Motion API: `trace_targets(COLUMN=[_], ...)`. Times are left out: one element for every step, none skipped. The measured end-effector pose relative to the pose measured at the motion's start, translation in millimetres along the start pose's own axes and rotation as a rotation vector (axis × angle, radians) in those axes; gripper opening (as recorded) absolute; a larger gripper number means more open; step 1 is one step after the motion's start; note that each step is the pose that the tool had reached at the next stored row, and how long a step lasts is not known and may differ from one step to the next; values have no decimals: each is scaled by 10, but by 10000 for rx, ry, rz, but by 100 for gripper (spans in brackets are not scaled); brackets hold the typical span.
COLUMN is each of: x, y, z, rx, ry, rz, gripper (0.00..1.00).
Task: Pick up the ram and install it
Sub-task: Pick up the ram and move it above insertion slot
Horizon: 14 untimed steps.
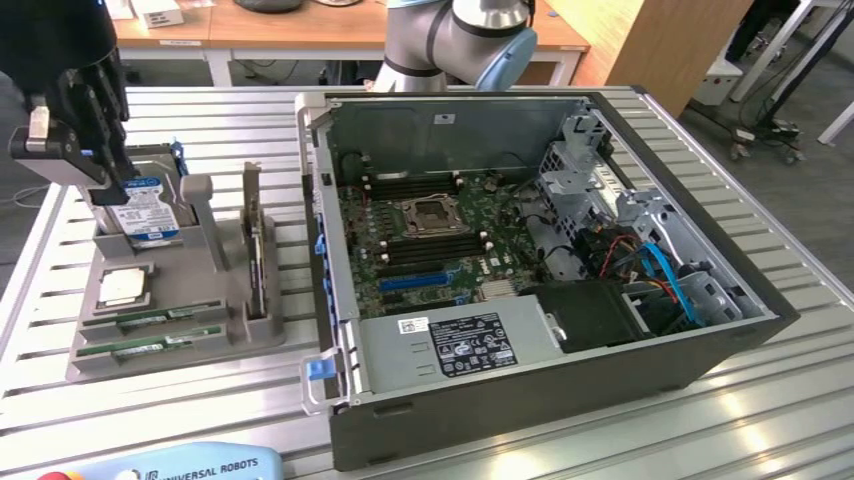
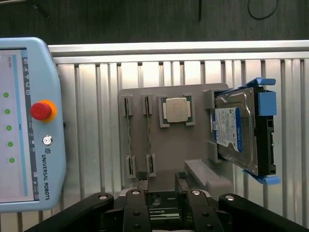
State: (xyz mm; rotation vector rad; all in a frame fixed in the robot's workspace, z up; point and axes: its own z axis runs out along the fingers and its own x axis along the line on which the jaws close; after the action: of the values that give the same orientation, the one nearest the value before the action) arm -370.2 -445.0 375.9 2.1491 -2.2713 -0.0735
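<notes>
Ram sticks, two long thin green circuit boards, lie in slots at the near end of the grey plastic holder on the slatted metal desk. Farther along the holder sits a small square silver CPU chip, then a silver hard drive with a blue-white label, on edge. Above the holder hangs the black tool, part open and empty.

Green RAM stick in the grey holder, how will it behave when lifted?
Likely stiff and light: the green RAM stick is a slim board. Probably fragile, being so thin. Held on edge in the grey plastic holder, it may tip once freed.
</notes>
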Motion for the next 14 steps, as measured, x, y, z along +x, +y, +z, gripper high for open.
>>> trace_targets(x=[11,23,34,45,59,73,86,101,114,128,143,157,172,185], y=[0,-1,-2,-2,-3,-4,-5,-6,-6,-7,-8,-9,-10,-10], z=[0,-1,-1,-1,-2,-1,-2,-3,-3,-3,-4,-4,-4,-4], rx=[0,0,0,0,-1,0,0,0,0,0,0,0,0,0], ry=[0,0,0,-1,0,-1,0,0,0,0,0,0,-1,-1], rz=[0,0,0,-1,-1,-2,-2,-3,-4,-5,-6,-8,-9,-10], gripper=[35,35,35,35,35,35,35,35,35,35,35,35,35,35])
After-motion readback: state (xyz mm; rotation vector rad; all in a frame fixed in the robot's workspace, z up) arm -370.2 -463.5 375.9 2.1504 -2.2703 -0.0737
